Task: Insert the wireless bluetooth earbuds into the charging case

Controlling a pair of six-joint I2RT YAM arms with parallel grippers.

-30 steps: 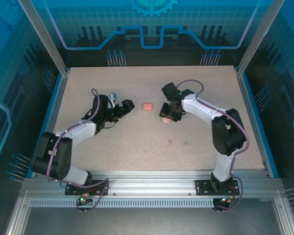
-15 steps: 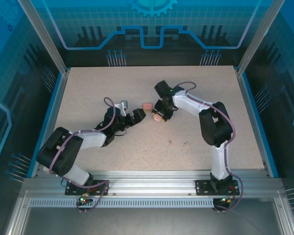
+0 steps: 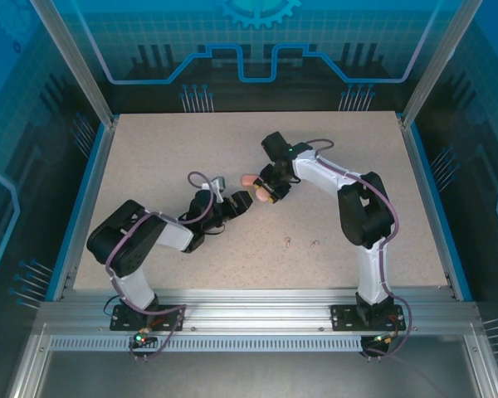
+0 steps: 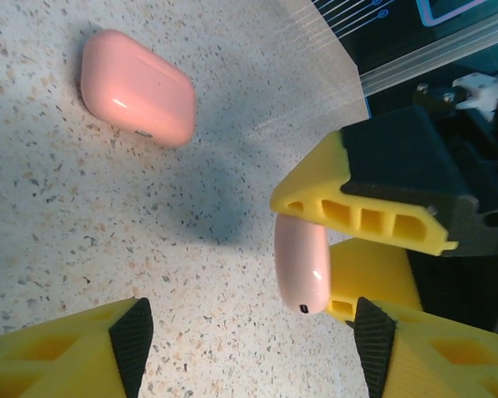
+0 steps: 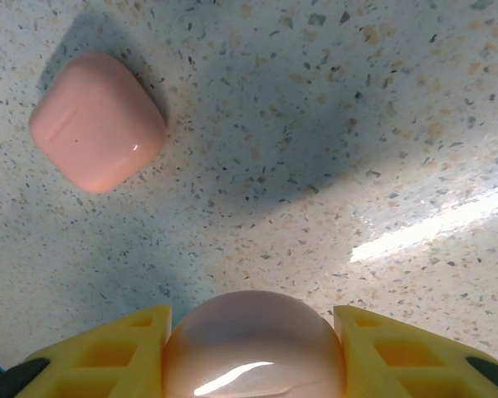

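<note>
On the speckled desk (image 3: 149,149) the left gripper (image 4: 251,336) was stretched low toward the middle, its jaws released and standing apart with nothing between them. Just beyond it the charging case (image 4: 137,98) lay flat and closed on the desk, touching neither arm. To its right the right gripper (image 5: 251,322) hung close over the surface, jaws clenched on a glossy pink pod (image 4: 301,265) of much the same rounded shape as the case. The pod stood on edge between the yellow fingers (image 4: 315,186), right in front of the left gripper's gap. Whether that pod was a case too I couldn't tell. Farther right and nearer the front edge, well apart from all this, one earbud (image 3: 288,242) and a second earbud (image 3: 315,243) lay on the desk, mere specks from above.
</note>
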